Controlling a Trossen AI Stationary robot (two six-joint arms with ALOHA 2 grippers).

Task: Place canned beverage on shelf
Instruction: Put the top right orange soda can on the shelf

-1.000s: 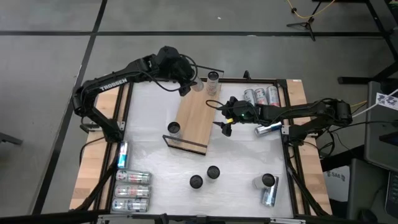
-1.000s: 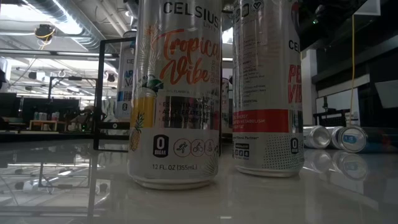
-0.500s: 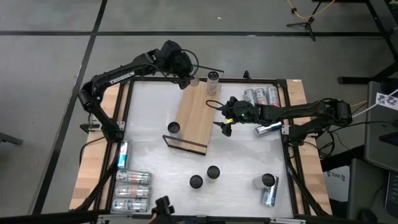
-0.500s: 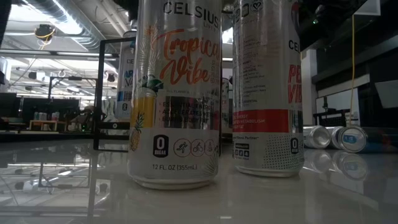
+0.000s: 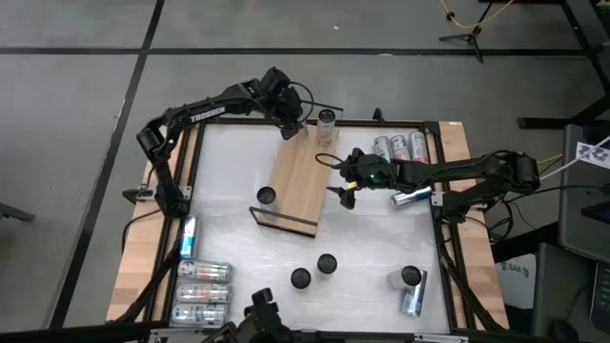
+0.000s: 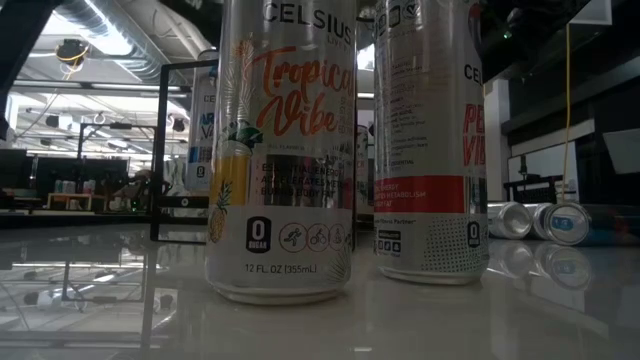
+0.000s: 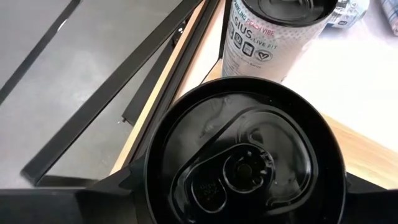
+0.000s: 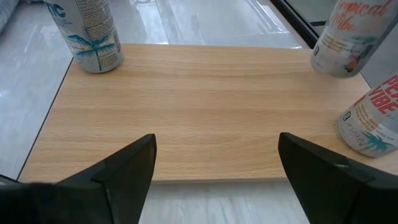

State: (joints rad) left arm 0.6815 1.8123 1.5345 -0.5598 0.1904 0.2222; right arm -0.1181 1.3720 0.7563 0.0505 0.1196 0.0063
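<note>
The shelf [image 5: 297,181] is a light-wood board lying on the white table, with a black wire rail at its near end. A can [image 5: 266,196] stands on its near left corner and a Peach Vibe can [image 7: 273,37] on its far right corner. My left gripper [image 5: 290,124] is over the shelf's far left corner, shut on a canned beverage [image 7: 249,162]. The same canned beverage [image 8: 348,37] shows tilted in the right wrist view. My right gripper [image 8: 214,168] waits open beside the shelf's right long edge. My left gripper pinches the canned beverage near its top rim [image 7: 146,180], one finger on each side of it. The fingers slant down from the table's left. The can is tilted, its base just over the shelf's far left corner; whether it touches the wood I cannot tell.
Cans lie at the far right [image 5: 398,146], beside the right arm [image 5: 412,196] and in a group at the near left [image 5: 200,291]. Three stand near the front [image 5: 327,263]. Two of them [image 6: 285,150] fill the low view. A dark shape [image 5: 259,319] shows at the near edge.
My left gripper has carried the canned beverage toward the table's far side and downward, to the shelf's far end and closer to the Peach Vibe can standing there. A dark shape has come in at the table's near edge.
</note>
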